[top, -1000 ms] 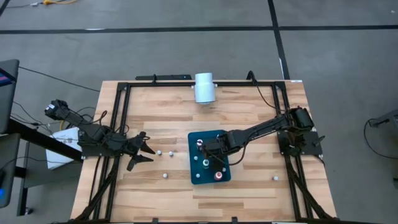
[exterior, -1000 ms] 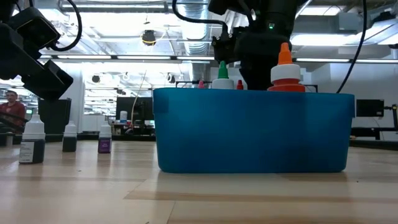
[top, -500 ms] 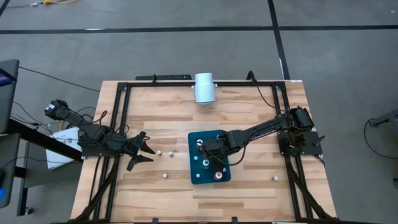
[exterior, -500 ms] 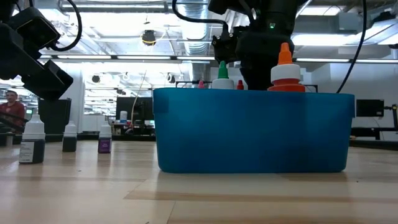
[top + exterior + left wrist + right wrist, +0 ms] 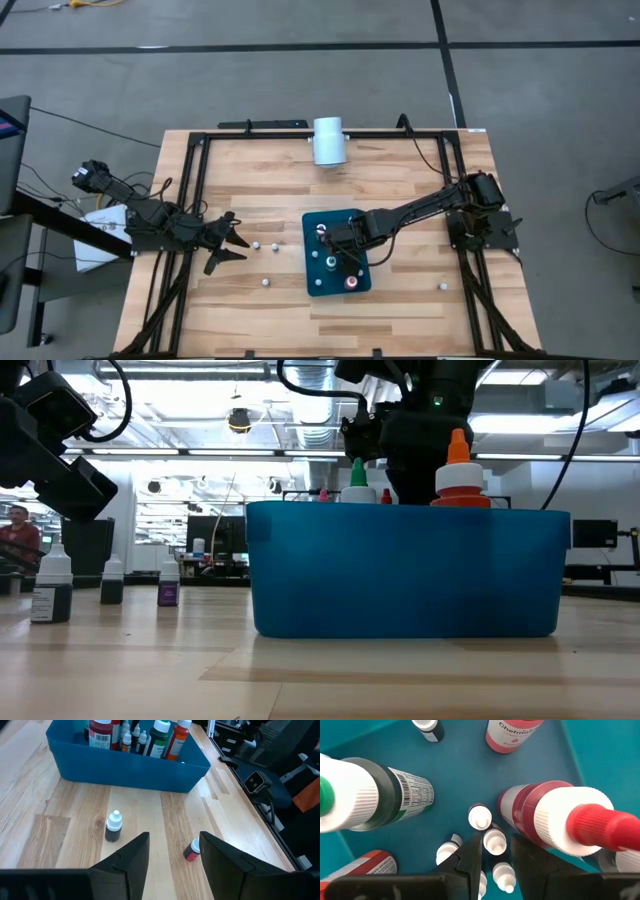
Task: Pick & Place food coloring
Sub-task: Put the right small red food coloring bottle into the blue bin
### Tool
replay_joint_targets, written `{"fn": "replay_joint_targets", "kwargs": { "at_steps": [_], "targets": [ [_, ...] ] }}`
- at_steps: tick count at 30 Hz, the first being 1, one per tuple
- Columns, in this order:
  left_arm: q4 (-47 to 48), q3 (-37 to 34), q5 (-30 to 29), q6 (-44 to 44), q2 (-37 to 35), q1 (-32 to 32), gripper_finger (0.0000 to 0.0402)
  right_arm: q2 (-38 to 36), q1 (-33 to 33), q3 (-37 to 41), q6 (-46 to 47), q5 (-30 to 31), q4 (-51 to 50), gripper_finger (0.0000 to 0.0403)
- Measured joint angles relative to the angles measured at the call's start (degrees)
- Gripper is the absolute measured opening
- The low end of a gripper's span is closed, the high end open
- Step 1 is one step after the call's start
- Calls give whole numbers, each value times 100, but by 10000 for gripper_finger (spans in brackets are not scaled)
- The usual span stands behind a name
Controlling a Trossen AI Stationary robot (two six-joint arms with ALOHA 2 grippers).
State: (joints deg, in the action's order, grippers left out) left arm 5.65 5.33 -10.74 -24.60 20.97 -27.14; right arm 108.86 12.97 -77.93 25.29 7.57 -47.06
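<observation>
Over the teal plastic tray (image 5: 318, 283), the right gripper (image 5: 493, 854) stands slightly parted around a small white-capped dropper bottle (image 5: 494, 841), seemingly just releasing it among the others.

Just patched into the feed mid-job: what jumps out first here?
The teal rectangular plastic bin mid-table, packed with food coloring bottles. The right gripper reaches into it, its fingers slightly apart around a tiny white-capped bottle. The left gripper waits open beside loose small bottles on the wooden table.

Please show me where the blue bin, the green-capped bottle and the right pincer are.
blue bin (image 5: 400, 575), low view, its front wall.
green-capped bottle (image 5: 357, 480), low view, its green tip above the bin rim.
right pincer (image 5: 495, 857), right wrist view, between its fingertips.
</observation>
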Motion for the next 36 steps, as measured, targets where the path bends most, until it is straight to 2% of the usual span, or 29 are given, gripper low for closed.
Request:
{"fn": "replay_joint_targets", "kwargs": {
  "at_steps": [12, 23, 30, 36],
  "targets": [
    [0, 1, 2, 0, 0, 0, 165, -165, 0, -85, 16, -53, -193, 96],
    [0, 1, -2, 0, 1, 2, 165, -611, 201, -1074, 85, 2, -1583, 95],
    [0, 1, 24, 12, 1, 1, 165, -1401, 705, -1137, 1038, 481, -2290, 95],
    [0, 1, 28, 19, -2, 0, 165, -2030, 1400, -1137, 2051, 1078, -2867, 95]
  ]
}}
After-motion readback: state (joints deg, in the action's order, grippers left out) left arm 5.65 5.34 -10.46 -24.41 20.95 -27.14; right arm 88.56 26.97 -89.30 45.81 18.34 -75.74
